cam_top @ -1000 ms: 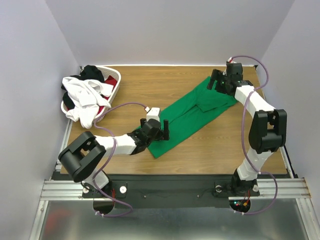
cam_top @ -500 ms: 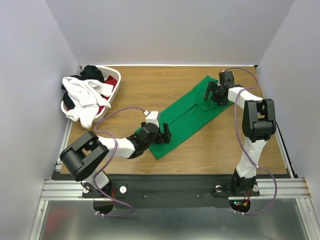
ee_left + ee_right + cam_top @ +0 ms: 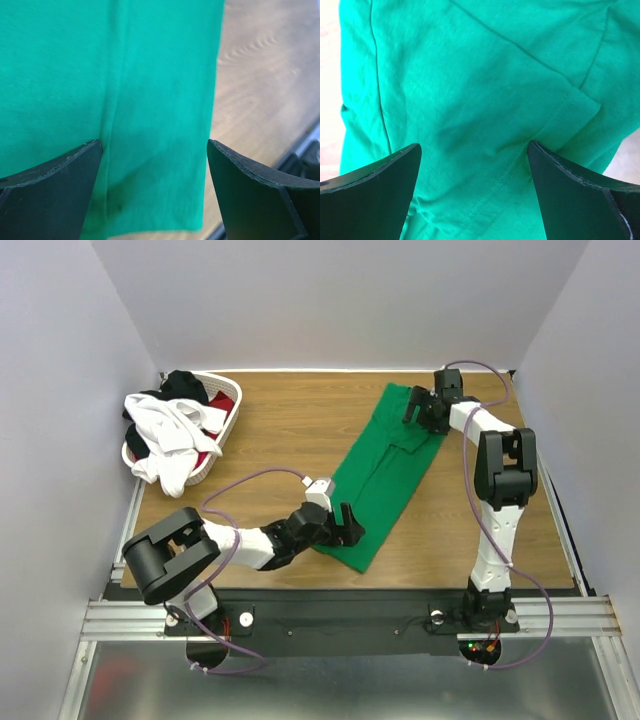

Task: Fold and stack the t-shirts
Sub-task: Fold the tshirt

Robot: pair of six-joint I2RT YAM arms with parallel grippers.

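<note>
Green t-shirt lies long, its ends partly hidden beneath the wide-open left tool and right tool.

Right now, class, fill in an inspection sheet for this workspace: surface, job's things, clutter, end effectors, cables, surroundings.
Surface: brown wooden table, grain visible.
Job's things: large bright green cloth t-shirt, folded into a long strip, lies diagonally on the table. The white cloth shirt, black cloth shirt and red cloth shirt are heaped in the basket, the white one spilling over it.
Clutter: white lattice laundry basket at the far left corner.
End effectors: left end effector open over the strip's near end; right end effector open over its far end; nothing held.
Cables: a lilac cable loops along each arm.
Surroundings: plain pale walls; metal rail at the near edge.
</note>
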